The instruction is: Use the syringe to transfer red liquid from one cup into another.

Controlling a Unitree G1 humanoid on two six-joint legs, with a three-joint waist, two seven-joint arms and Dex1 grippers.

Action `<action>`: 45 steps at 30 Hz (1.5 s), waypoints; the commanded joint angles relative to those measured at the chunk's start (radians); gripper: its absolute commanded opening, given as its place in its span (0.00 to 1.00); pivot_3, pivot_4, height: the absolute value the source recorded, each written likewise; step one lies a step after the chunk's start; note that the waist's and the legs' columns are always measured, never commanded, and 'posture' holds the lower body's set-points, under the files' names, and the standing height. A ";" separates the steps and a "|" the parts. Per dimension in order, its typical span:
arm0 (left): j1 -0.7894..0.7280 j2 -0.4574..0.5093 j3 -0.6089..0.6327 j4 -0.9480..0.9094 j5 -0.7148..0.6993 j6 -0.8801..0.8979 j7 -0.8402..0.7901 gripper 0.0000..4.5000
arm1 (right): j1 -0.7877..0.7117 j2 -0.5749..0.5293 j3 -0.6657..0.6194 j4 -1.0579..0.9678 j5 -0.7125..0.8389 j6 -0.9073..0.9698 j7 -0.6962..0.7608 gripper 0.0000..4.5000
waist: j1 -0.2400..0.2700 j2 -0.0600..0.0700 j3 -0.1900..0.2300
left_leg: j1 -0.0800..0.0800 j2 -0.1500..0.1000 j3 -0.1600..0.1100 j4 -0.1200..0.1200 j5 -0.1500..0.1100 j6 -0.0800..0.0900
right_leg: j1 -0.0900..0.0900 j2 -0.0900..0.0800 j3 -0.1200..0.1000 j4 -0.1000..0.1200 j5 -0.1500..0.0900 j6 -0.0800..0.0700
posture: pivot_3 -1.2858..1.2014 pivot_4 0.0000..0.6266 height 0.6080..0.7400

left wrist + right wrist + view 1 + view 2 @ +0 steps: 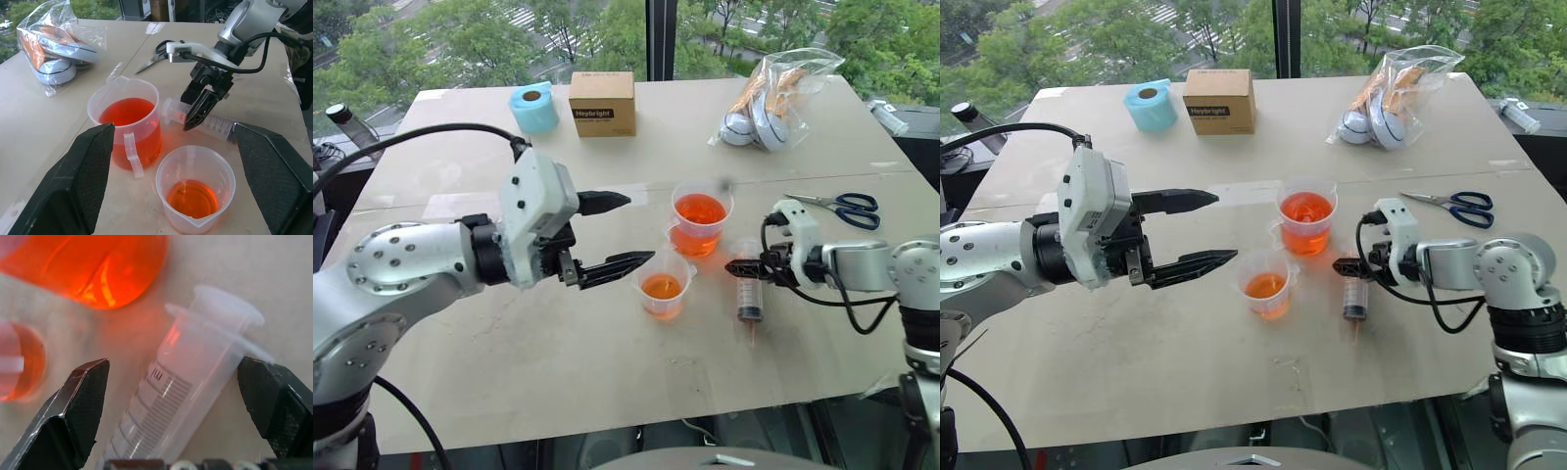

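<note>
2 end effectors stand spread: the right end effector (pixel 741 266) straddles the flat-lying syringe (pixel 750 291), apparently to grasp it; the left end effector (pixel 622 231) waits unladen.

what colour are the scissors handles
Dark blue, on the scissors at the table's right side; clearest in the left eye view.

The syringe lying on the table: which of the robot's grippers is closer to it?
Right. The right gripper hangs open just over the syringe, fingers either side of its barrel. The left gripper, open too, hovers to the left of both cups.
</note>
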 commanded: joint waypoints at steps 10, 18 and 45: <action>-0.002 0.014 0.042 -0.036 -0.050 0.004 0.039 0.88 | -0.059 -0.335 0.440 -0.032 -0.539 -0.441 0.586 0.98 | -0.003 -0.001 0.000 | 0.001 -0.001 -0.001 0.005 0.000 0.001 | 0.001 -0.001 0.000 0.002 0.000 0.000 | 0.52 0.24 1.00; -0.022 0.000 0.024 -0.023 -0.066 -0.005 0.021 0.88 | -0.069 -0.403 0.435 0.082 -0.717 -0.594 0.850 0.98 | -0.006 0.000 0.000 | -0.001 -0.001 -0.002 0.003 0.000 0.000 | 0.000 -0.003 -0.001 0.001 0.000 0.000 | 0.52 0.24 1.00; 0.057 -0.013 0.118 0.005 -0.129 -0.036 0.036 0.88 | -0.231 -0.166 -0.040 0.179 -0.617 -0.263 0.774 0.35 | -0.012 0.004 0.003 | -0.001 -0.002 -0.002 0.003 0.000 0.000 | 0.000 -0.004 -0.001 0.002 0.000 0.000 | 0.52 0.24 1.00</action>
